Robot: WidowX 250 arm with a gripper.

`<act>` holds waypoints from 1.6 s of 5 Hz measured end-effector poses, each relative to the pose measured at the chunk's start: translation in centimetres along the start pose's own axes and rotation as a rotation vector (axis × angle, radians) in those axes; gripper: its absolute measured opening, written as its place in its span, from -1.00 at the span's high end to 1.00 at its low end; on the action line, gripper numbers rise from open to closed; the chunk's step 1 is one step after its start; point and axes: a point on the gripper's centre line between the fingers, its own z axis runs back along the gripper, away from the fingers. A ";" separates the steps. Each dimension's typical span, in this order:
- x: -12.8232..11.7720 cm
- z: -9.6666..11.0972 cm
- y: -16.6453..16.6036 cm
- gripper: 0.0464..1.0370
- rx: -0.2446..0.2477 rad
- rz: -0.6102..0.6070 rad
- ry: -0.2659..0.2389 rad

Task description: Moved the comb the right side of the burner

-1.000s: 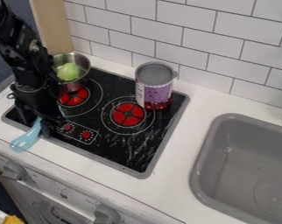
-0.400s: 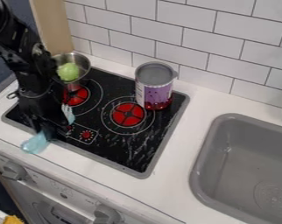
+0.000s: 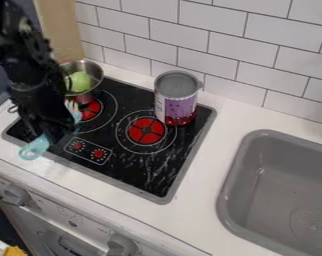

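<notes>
Some of the blue comb (image 3: 35,148) hidden behind the tool (image 3: 55,136) clamped on it.

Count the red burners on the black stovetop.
2: the left burner, partly behind the arm; the right burner, beside the purple can. The arm may hide another.

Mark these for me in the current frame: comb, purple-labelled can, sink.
Comb (image 3: 40,143): camera view, on the light-blue handle end.
Can (image 3: 180,107): camera view, on the purple label.
Sink (image 3: 277,136): camera view, on the grey rim at the side nearest the tiled wall.
</notes>
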 end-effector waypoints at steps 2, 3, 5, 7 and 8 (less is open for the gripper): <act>1.2 4.1 -5.5 0.44 0.060 0.028 -0.076; 1.0 4.0 -7.9 0.44 0.054 0.076 -0.006; 1.4 0.5 -11.8 0.44 0.061 0.068 0.105; 2.5 -1.5 -13.7 0.44 0.029 0.058 0.119; 3.1 -2.2 -14.3 0.44 0.012 0.059 0.119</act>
